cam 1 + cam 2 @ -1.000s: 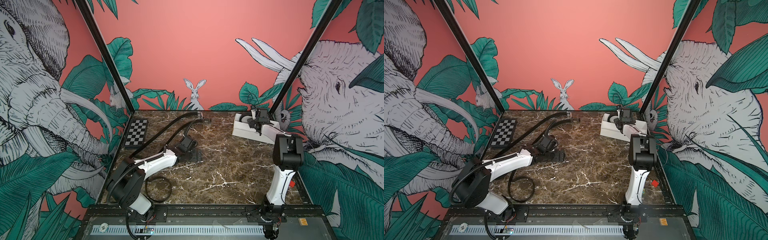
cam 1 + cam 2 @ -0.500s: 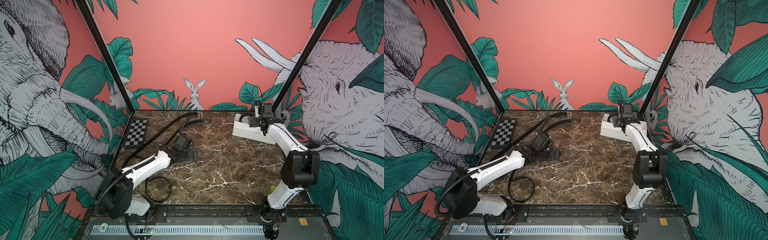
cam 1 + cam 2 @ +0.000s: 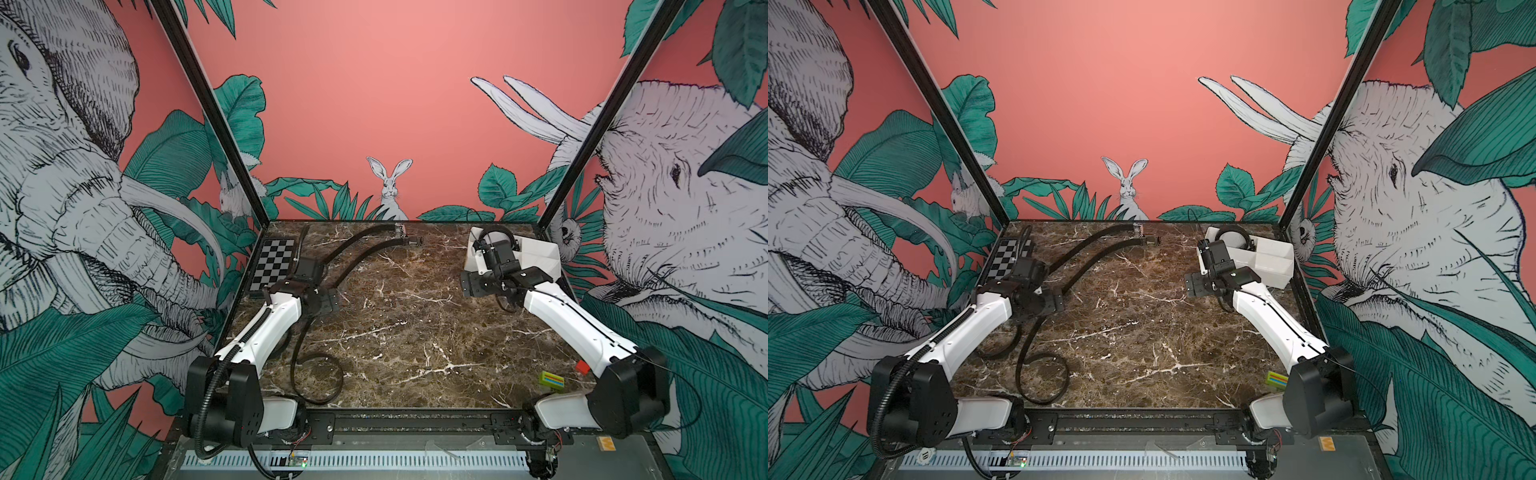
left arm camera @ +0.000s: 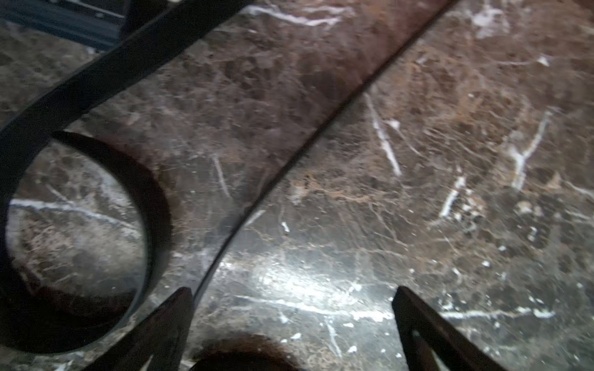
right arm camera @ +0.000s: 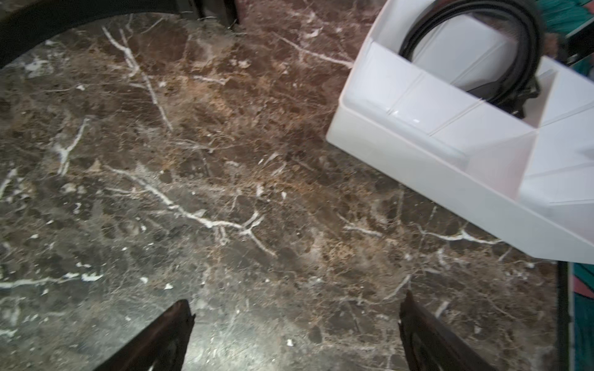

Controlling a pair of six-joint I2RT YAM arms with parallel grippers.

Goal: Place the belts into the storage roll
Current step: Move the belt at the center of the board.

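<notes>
Brown marble tabletop (image 3: 415, 332), boxed in by pink walls printed with elephants and leaves. Nearest the front rail, a green block (image 3: 552, 380) lies by the right arm's base. Across from it a belt (image 3: 292, 365) curls into an open loop and runs off under the left arm.

Both top views hide the left end effector (image 4: 292, 294) beneath its wrist. Only the left wrist view shows it, spread wide and empty, with a strap (image 4: 308, 148) seen edge-on just beside one fingertip (image 4: 173, 321) (which belt that is I cannot tell). The right end effector (image 5: 295, 298) shows only in its own wrist view: wide apart, holding nothing, over bare marble near the tray (image 5: 418, 154).

Farther back, a second belt (image 3: 382, 227) arcs to a buckle near the back wall, and a checkerboard (image 3: 272, 266) lies at the far left edge. The tray sits in the far right corner, partly covered by the arm. Top views show just the top of a coiled belt (image 5: 532, 48) above the tray's wall. The wrist view looks into the end compartment holding it.
</notes>
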